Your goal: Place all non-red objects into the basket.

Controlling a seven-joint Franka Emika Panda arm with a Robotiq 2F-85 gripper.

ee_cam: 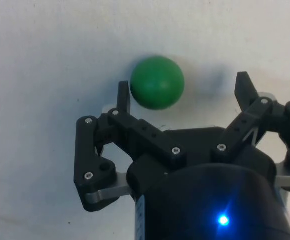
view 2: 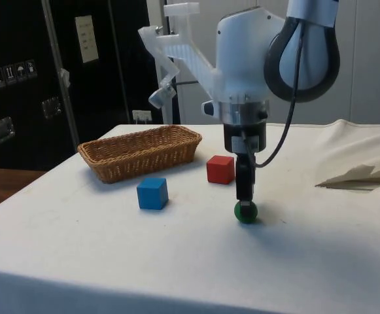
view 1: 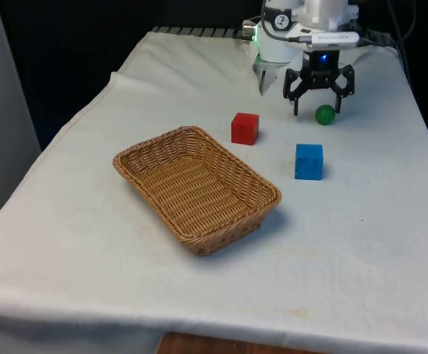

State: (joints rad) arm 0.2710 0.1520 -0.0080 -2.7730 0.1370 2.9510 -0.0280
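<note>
The jaws are spread wide and holding nothing, hanging low over the tabletop (view 1: 88, 243) with the green ball (ee_cam: 157, 82) sitting in the gap between the two fingers. In the wrist view the ball is off-centre, right up against one finger (ee_cam: 123, 100) and well clear of the other, so it's bracketed but not squared up. The side view has the gripper (view 2: 244, 196) pointing straight down with its tips beside the upper half of the ball (view 2: 246, 212), which rests on the cloth. In the front view the gripper (view 1: 318, 103) is at the far end of the table and the ball (view 1: 325, 114) peeks out near the finger on the front view's right.

Looks like the grab-the-ball step, the first of the non-red things to go. Nothing is in the basket (view 1: 155, 147) yet as far as these views show.

Further out, the blue cube (view 1: 309, 161) sits nearer the camera than the ball, and the red cube (view 1: 244, 127) is off to the front view's left of it. The basket is further to the front view's left again, well apart from the ball.

Next move probably wants a small drop and maybe a nudge to centre the ball before closing, since a round ball pinched off-centre could squirt out. Then lift and carry it across to the basket. The blue cube would follow; the red one stays put.
</note>
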